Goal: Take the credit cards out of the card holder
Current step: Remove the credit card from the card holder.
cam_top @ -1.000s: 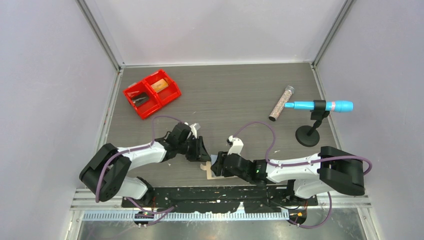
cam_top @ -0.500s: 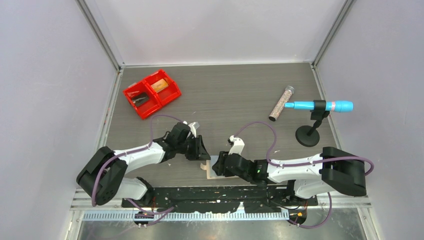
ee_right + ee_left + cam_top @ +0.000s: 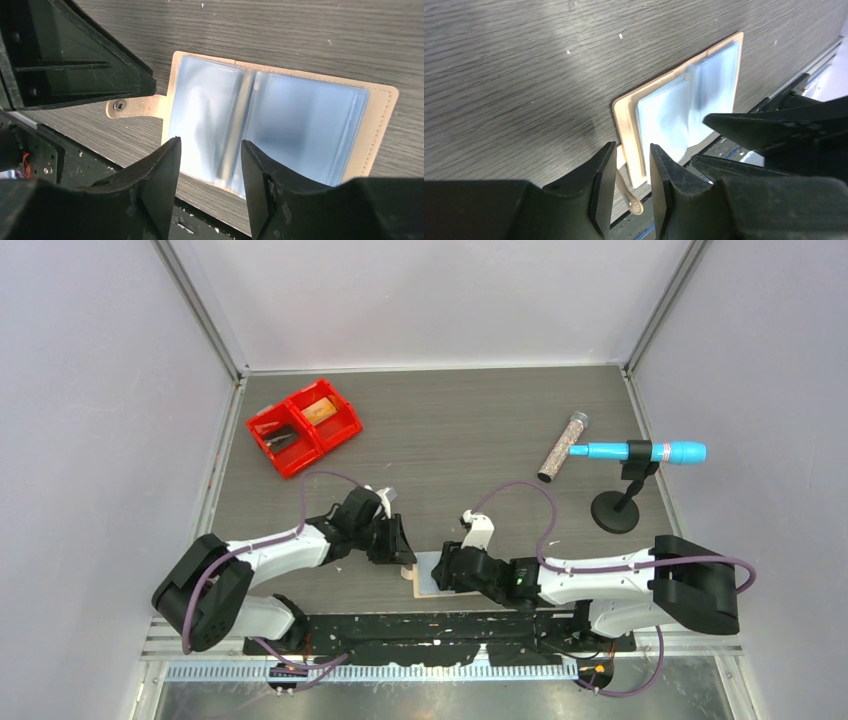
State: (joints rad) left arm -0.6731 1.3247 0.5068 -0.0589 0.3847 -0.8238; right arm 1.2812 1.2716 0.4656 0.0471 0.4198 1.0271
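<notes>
The card holder (image 3: pixel 420 582) lies spread open at the table's near edge, tan rim up and blue-grey inner panels (image 3: pixel 280 125) showing. Its snap tab (image 3: pixel 132 106) sticks out toward the left arm. My left gripper (image 3: pixel 633 170) is open, its fingers either side of the holder's tan end rim without pinching it. My right gripper (image 3: pixel 209 165) is open too, low over the holder's near edge by the centre fold. From above the left gripper (image 3: pixel 403 550) and right gripper (image 3: pixel 437 568) stand close together. No credit cards show; the cloudy sleeves hide whatever they hold.
A red two-compartment bin (image 3: pixel 304 426) sits at the back left. A glitter tube (image 3: pixel 563 447) and a blue pen-like tool on a black stand (image 3: pixel 640 452) are at the right. The black rail (image 3: pixel 440 625) runs just beyond the table's near edge.
The right gripper has crept a little further over the holder and the left gripper has barely moved. The holder itself has stayed in place.
</notes>
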